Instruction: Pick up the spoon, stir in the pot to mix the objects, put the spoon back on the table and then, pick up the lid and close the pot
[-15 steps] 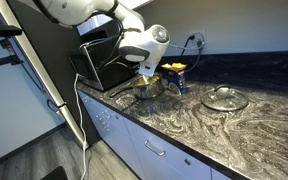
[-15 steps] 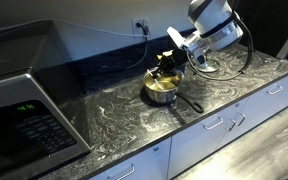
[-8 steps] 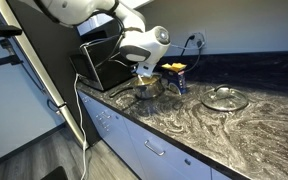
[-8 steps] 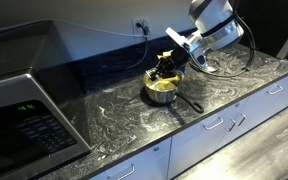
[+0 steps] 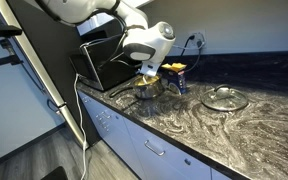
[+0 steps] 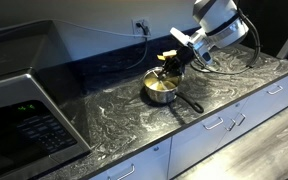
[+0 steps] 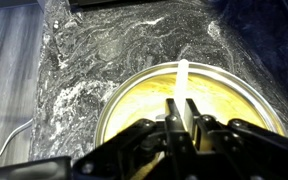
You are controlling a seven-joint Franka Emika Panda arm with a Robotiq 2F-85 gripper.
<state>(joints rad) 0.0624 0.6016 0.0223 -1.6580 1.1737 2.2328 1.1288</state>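
In the wrist view my gripper (image 7: 181, 110) is shut on the handle of the white spoon (image 7: 182, 78), which points down into the steel pot (image 7: 121, 95). Yellow objects (image 7: 219, 92) fill the pot's bottom. In both exterior views the gripper (image 5: 149, 72) (image 6: 172, 61) hangs just above the pot (image 5: 147, 90) (image 6: 162, 90), whose long handle (image 6: 189, 103) points toward the counter's front. The glass lid (image 5: 225, 98) lies flat on the marbled table (image 5: 184, 125) well away from the pot; in the other exterior view the arm hides it.
A blue box with a yellow top (image 5: 176, 75) stands right behind the pot. A black microwave (image 6: 19, 125) sits at one end of the counter. A wall socket with a cable (image 6: 141, 26) is behind. The counter's front edge (image 6: 184, 132) runs over pale drawers.
The gripper with the spoon has shifted slightly over the pot. The pot and the lid stay in place.
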